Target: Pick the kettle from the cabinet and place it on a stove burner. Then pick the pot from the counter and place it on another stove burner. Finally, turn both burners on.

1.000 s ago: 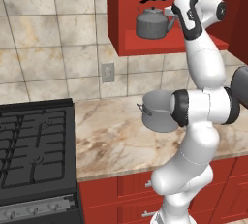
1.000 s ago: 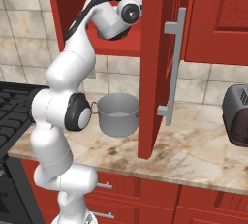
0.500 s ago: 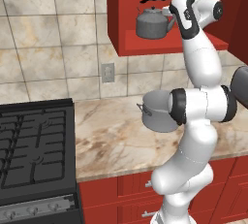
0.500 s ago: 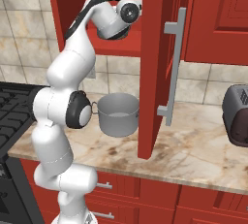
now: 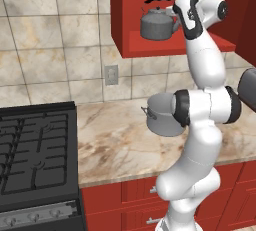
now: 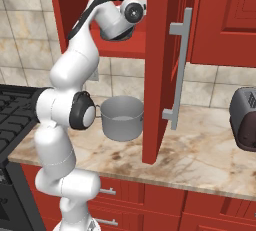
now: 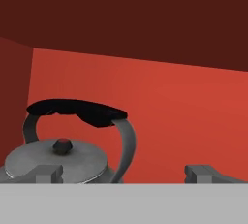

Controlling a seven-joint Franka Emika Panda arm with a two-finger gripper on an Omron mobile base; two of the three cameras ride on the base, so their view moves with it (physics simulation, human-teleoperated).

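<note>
The grey kettle with its black arched handle stands on the shelf of the red cabinet. My gripper is open at the cabinet's mouth, level with the kettle's lid and just right of it, with nothing between the fingertips. In the hand view the kettle sits left of centre. The wide grey pot rests on the marble counter, partly behind my arm. The black burners lie at the left, with the silver knob panel in front.
The cabinet door stands open to my right, its long silver handle facing out. A dark toaster sits on the counter at far right. Red drawers run under the counter.
The hand has crept a little left and up toward the kettle. The kettle and pot have not moved, and the jaws stay open.
</note>
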